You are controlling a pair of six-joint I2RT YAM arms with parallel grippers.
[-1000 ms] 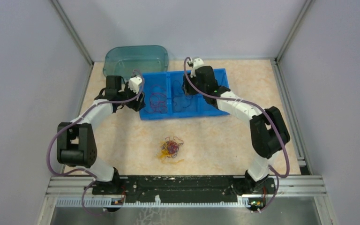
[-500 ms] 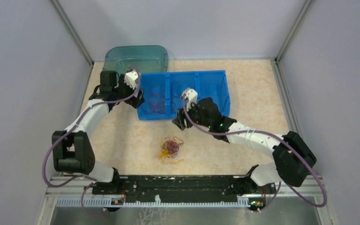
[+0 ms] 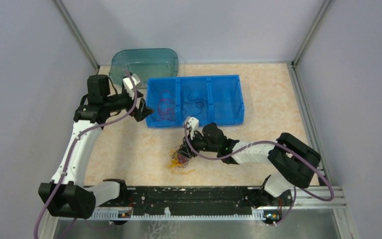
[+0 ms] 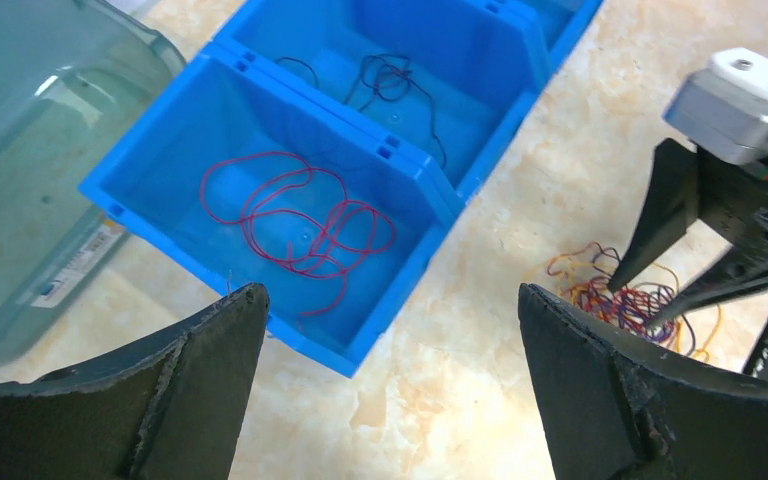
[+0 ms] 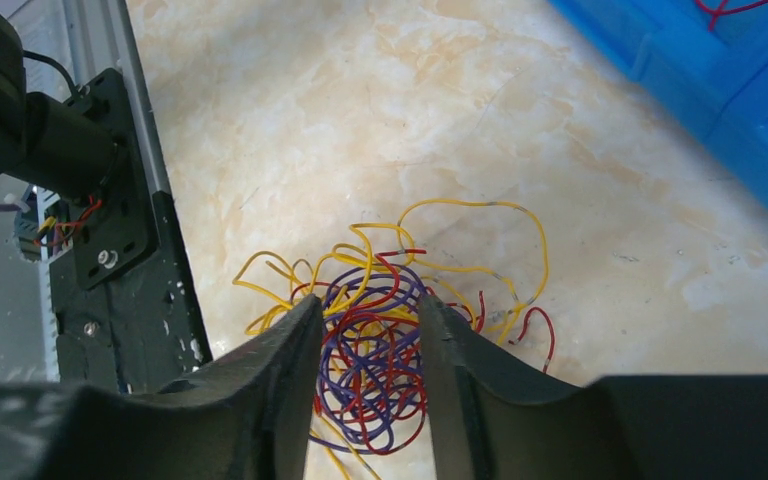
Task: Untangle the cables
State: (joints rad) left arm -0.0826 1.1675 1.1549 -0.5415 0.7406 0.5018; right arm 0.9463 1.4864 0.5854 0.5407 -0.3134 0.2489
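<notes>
While right gripper (image 5: 368, 308) straddles cables (image 5: 380, 392), part-spread, near rail (image 5: 132, 232), left gripper (image 4: 390, 297) gapes beside blue bin (image 4: 428, 188)

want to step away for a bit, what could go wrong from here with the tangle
1. The right gripper straddles red, purple and yellow strands of the clump together; closing may lift the whole clump, not one cable.
2. The left gripper is open over by the bin, so nothing pins the clump; it may just drag.
</notes>
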